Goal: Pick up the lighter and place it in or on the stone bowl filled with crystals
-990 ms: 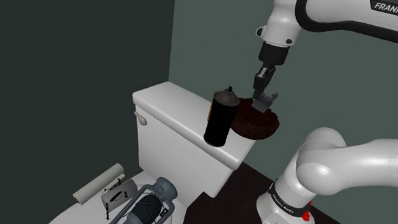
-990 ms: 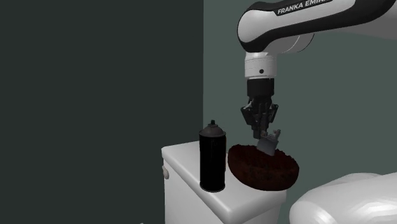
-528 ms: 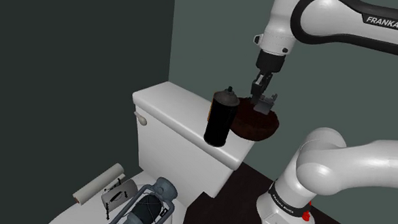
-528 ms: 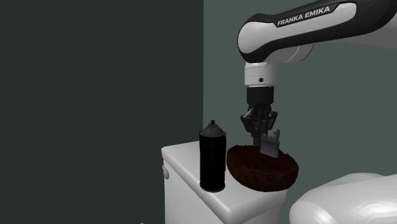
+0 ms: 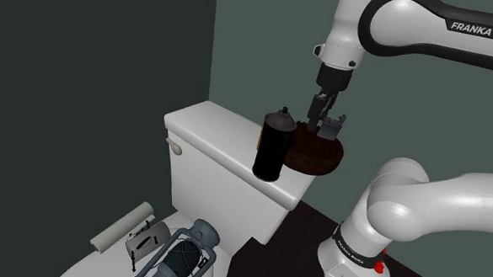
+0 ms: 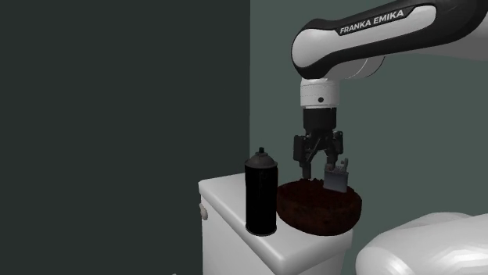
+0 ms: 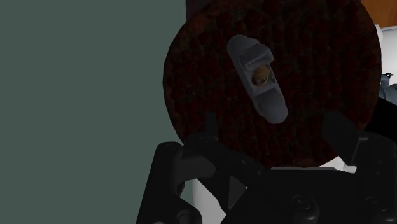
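Observation:
A dark reddish-brown bowl (image 5: 318, 159) (image 6: 319, 211) (image 7: 203, 70) sits on the end of the white toilet tank (image 5: 209, 133). The grey lighter (image 6: 337, 178) (image 7: 257, 77) (image 5: 335, 127) stands upright in the bowl, its metal top facing the wrist camera. My black gripper (image 6: 319, 162) (image 5: 325, 126) (image 7: 272, 127) hangs just above the bowl, open. Its fingers stand apart and clear of the lighter, which is beside one finger in the second exterior view.
A tall black spray can (image 5: 275, 146) (image 6: 261, 194) stands on the tank right beside the bowl. Lower down, a white roll (image 5: 121, 230) and a grey-blue lantern lie on a white surface. A grey-green wall rises close behind the tank.
The gripper has gone from shut on the lighter to open, leaving the lighter standing in the bowl. The bowl, tilted before, now sits level.

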You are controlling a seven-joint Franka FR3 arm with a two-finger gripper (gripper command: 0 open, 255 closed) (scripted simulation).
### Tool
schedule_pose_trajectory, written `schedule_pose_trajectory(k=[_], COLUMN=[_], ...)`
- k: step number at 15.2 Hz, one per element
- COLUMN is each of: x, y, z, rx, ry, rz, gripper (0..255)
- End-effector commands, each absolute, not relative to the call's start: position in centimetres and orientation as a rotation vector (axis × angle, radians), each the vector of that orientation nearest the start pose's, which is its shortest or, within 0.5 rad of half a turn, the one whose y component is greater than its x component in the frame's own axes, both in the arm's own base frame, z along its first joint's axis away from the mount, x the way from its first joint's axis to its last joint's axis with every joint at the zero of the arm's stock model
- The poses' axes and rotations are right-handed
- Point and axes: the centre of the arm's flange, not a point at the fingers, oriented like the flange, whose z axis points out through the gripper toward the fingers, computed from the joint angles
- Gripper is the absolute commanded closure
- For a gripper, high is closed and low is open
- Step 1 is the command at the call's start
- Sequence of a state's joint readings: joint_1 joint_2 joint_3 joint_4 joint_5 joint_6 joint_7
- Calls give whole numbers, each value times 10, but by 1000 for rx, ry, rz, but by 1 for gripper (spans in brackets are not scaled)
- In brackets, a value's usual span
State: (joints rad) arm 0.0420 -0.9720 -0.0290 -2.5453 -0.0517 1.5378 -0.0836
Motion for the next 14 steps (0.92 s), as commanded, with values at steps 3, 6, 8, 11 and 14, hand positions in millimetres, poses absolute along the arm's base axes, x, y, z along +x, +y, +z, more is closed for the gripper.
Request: schedule_pose_trajectory(k=[3,6,8,11,14], x=[255,256,256,256,256], y=[-4,-3,-3,-3,-3], z=[564,601,601,601,601], rx=[-3163,-3163,-3163,-3163,-3163], ry=[-172,-172,-172,-172,-172], rz=[58,58,58,58,58], gripper=[0,0,0,0,0])
